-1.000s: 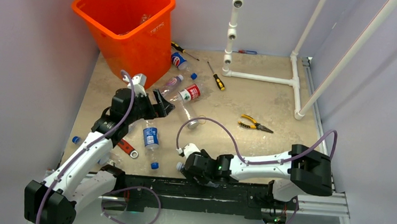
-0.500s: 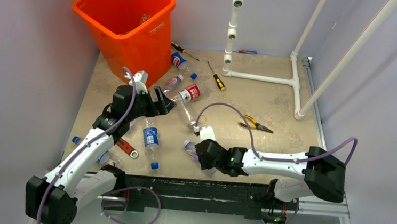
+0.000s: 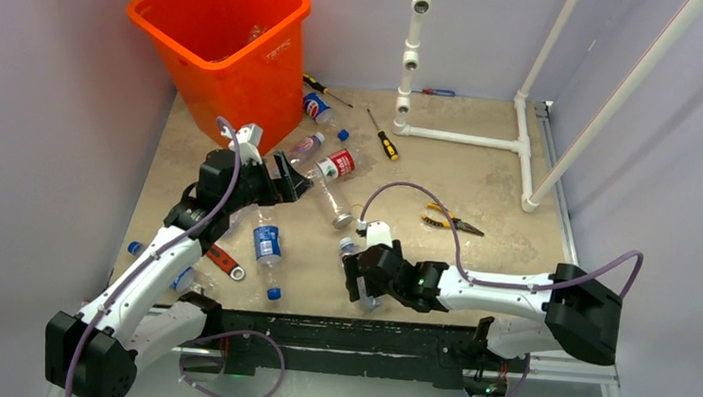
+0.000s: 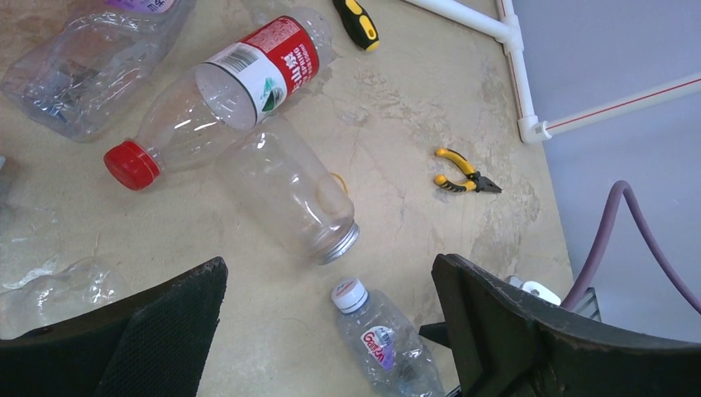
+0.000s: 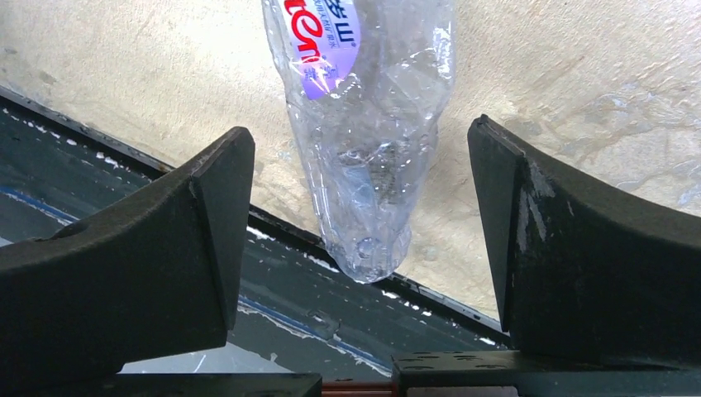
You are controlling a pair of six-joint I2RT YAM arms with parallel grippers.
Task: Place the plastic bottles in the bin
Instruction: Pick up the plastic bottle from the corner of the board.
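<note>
I'm looking at the orange bin (image 3: 243, 86) standing at the far left corner, well apart from most of the plastic bottles (image 3: 266, 244) lying scattered across the middle and near left of the table (image 3: 482, 180). The right arm is reaching low and leftward along the near edge. Its right gripper (image 5: 360, 165) is gaping wide, straddling one small clear bottle (image 5: 364, 99) without touching it and holding nothing. The left arm is stretching toward the far side, the left gripper (image 4: 329, 273) likewise spread wide and empty above a capped bottle (image 4: 289, 194). I'm judging the small clear bottle to be light, thin-walled, slippery and quick to crumple — so I'm aiming to pinch it gently across its labelled middle.
</note>
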